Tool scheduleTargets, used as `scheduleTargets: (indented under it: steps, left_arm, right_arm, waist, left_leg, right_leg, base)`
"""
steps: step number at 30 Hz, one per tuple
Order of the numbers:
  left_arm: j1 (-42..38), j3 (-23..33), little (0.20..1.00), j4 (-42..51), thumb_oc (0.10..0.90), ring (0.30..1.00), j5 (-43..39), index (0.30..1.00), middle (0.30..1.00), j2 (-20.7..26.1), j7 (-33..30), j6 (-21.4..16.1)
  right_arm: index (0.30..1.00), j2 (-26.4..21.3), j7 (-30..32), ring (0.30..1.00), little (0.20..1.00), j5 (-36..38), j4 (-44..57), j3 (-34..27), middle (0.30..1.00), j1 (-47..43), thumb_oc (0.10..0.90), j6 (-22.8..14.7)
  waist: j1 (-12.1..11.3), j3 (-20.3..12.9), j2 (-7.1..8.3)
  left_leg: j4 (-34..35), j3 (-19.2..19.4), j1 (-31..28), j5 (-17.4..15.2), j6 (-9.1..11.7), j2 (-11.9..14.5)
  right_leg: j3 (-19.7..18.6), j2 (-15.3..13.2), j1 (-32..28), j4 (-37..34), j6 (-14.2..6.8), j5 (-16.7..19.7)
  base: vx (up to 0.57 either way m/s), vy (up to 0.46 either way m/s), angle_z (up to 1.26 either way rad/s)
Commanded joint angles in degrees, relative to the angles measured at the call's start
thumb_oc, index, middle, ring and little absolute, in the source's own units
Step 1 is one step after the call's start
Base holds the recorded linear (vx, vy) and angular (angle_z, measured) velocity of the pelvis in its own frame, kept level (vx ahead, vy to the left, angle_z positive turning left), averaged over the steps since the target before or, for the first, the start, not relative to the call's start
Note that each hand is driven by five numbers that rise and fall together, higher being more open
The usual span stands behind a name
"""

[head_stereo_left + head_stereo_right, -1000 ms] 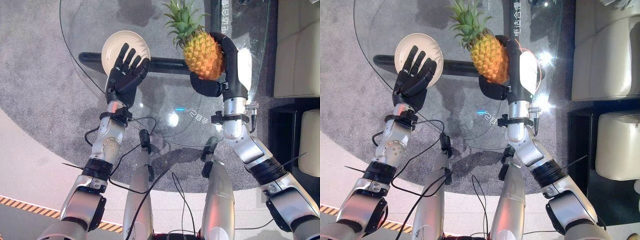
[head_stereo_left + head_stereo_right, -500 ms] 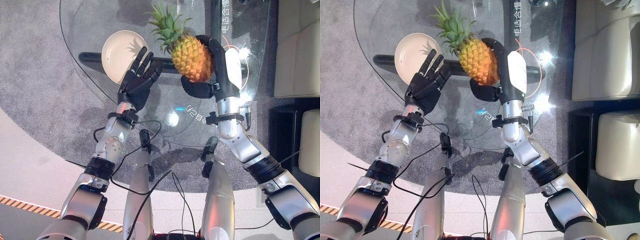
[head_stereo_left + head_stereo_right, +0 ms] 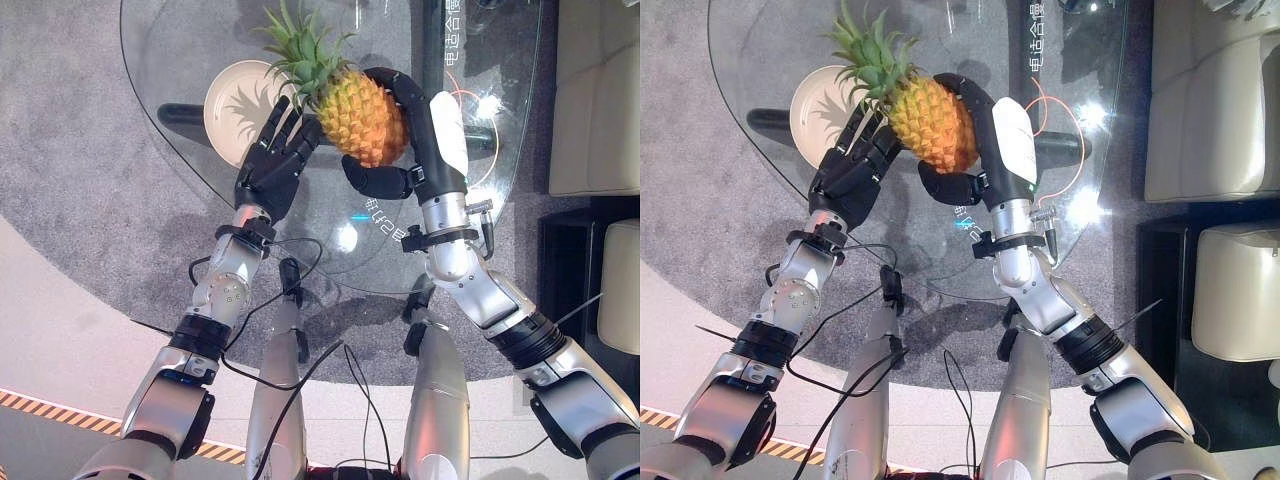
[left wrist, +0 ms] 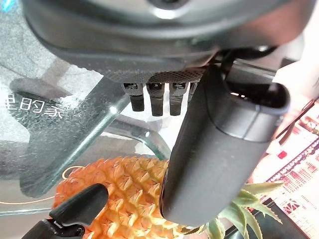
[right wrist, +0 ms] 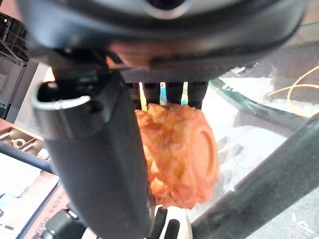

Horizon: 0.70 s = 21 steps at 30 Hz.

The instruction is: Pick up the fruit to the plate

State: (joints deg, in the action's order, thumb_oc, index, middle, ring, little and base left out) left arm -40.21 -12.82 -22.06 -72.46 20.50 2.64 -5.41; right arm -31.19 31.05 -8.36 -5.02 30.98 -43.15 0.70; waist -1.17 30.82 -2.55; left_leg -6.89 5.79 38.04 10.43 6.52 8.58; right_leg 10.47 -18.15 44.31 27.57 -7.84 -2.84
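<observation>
Pineapple shifted left toward plate, gripped by curled R hand; L hand open, fingers straight, fingertips near fruit's side.

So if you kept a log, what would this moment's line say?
right hand: gripping pineapple above glass table | left hand: open beside it | plate: empty

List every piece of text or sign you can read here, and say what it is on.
White characters at the far edge of the glass table: too small to read.
Pale characters on the glass beside the right hand holding the pineapple: blurred, unreadable.
</observation>
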Motion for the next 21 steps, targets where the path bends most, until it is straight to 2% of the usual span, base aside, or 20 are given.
scheduleTargets:
  steps: [1, 9, 12, 21]
  left_arm:
    - [-6.41, 0.26, 0.900, 7.03, 0.800, 0.900, -2.26, 0.900, 0.900, -1.47, 1.05, -3.75]
    - [-6.41, -0.05, 0.900, 8.34, 0.800, 0.900, -3.62, 0.900, 0.900, -2.00, 2.13, -4.40]
    - [-6.48, -0.21, 0.900, 9.13, 0.800, 0.900, -5.00, 0.900, 0.900, -2.31, 4.46, -3.93]
    - [-6.46, -0.41, 0.900, 10.26, 0.800, 0.900, -4.77, 0.900, 0.900, -2.02, 6.95, -3.04]
  right_arm:
    - [0.300, -0.08, 0.46, 0.300, 0.200, -0.11, 10.37, 0.86, 0.300, -10.53, 0.100, -5.97]
    - [0.300, 0.43, -0.35, 0.300, 0.200, 0.18, 10.34, 1.93, 0.300, -10.66, 0.100, -4.98]
    - [0.300, 0.61, -0.69, 0.300, 0.200, 0.06, 10.24, 2.20, 0.300, -10.60, 0.100, -4.66]
    - [0.300, 0.24, 1.33, 0.300, 0.200, 0.00, 9.94, 1.51, 0.300, -9.85, 0.100, -4.40]
  waist:
    - [0.33, -1.03, -0.97]
    - [0.14, -1.03, -0.99]
    - [0.12, -1.03, -0.97]
    - [0.22, -1.03, -0.87]
  left_leg:
    - [-4.96, -0.04, -0.68, -5.08, 1.89, 2.47]
    - [-5.13, -0.23, -0.30, -5.05, 1.85, 2.36]
    - [-5.16, -0.25, -0.25, -5.02, 1.85, 2.25]
    - [-5.44, -0.27, -0.05, -5.22, 1.82, 2.30]
  right_leg:
    - [0.48, -2.16, -4.80, -10.69, -3.08, 6.60]
    - [0.46, -2.21, -4.48, -10.51, -3.01, 6.63]
    - [0.53, -2.24, -4.55, -10.62, -2.97, 6.68]
    - [0.50, -2.33, -4.42, -10.63, -3.03, 6.80]
  base:
    - [0.00, 0.000, 0.00]
    - [0.00, 0.000, 0.00]
    - [0.00, 0.000, 0.00]
    - [0.00, 0.000, 0.00]
